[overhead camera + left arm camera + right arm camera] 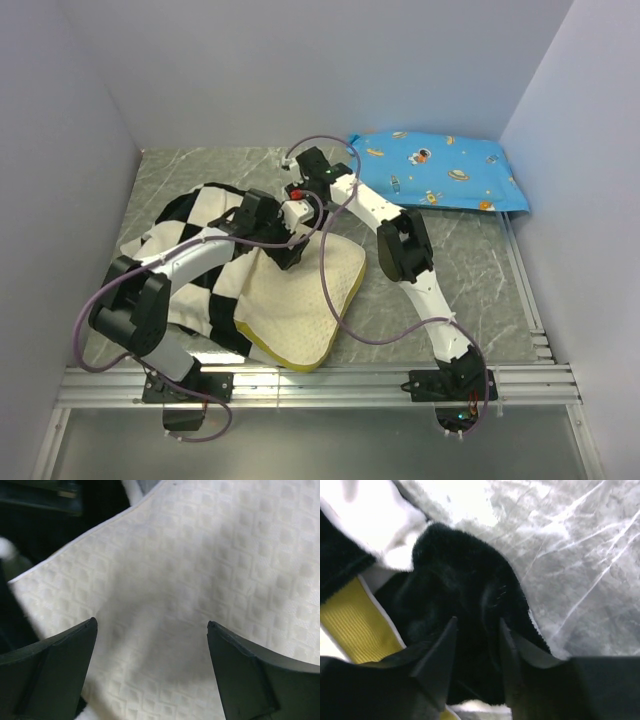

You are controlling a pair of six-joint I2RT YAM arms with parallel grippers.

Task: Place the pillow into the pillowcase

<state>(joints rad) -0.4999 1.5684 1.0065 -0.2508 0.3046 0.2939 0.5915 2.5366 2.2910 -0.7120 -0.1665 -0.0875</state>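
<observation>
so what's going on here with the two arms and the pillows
Two robot arms are working the cream pillow into the checkered pillowcase. The right gripper is closing on a black fold of it, and the left gripper hovers open over the pillow. Much of the pillow lies outside the case; the blue pillow sits apart at the back.

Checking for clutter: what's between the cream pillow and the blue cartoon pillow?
In the top view, the right arm crosses the grey table between the pillow and the blue pillow.

Likely a lab: white walls [300, 60] enclose the tabletop [480, 250].
</observation>
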